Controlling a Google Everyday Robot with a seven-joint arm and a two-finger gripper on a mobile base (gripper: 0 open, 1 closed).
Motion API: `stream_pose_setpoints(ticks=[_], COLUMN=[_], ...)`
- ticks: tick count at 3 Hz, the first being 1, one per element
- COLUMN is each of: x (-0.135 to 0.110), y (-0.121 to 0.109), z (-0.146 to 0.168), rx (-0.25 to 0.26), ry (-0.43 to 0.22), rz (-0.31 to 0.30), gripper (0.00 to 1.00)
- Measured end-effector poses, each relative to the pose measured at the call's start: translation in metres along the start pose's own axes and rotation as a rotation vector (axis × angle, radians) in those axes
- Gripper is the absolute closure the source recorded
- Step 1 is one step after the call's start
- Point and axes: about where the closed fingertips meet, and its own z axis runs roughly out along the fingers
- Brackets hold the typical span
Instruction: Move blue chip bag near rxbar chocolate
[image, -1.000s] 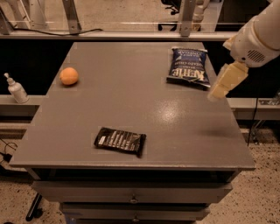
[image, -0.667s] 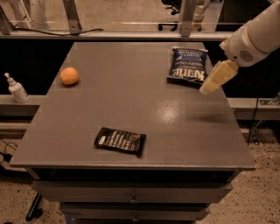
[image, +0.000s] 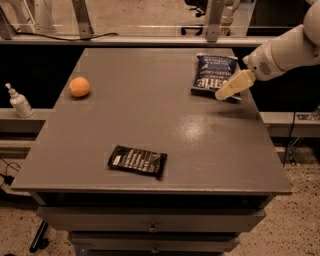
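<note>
Camera view, across the table (image: 175, 125): orange (image: 79, 86) at 10 o'clock, rxbar (image: 137, 161) flat at 7, well apart from the chip bag (image: 211, 75) at 1. My gripper (image: 222, 94) hangs at the bag's near right corner; open or closed, I cannot tell.

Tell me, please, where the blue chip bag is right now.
In the camera view the blue chip bag lies at the table's far right corner, with the gripper over its near right edge.
</note>
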Motion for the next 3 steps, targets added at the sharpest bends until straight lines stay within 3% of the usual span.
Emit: stream_pose_setpoints(ticks=[1, 3], x=[0.000, 0.002], y=[-0.017, -0.031], z=[0.025, 0.052], rx=[0.000, 0.011], ry=[-0.047, -0.087], rz=[0.046, 0.087], gripper=[0.00, 0.41])
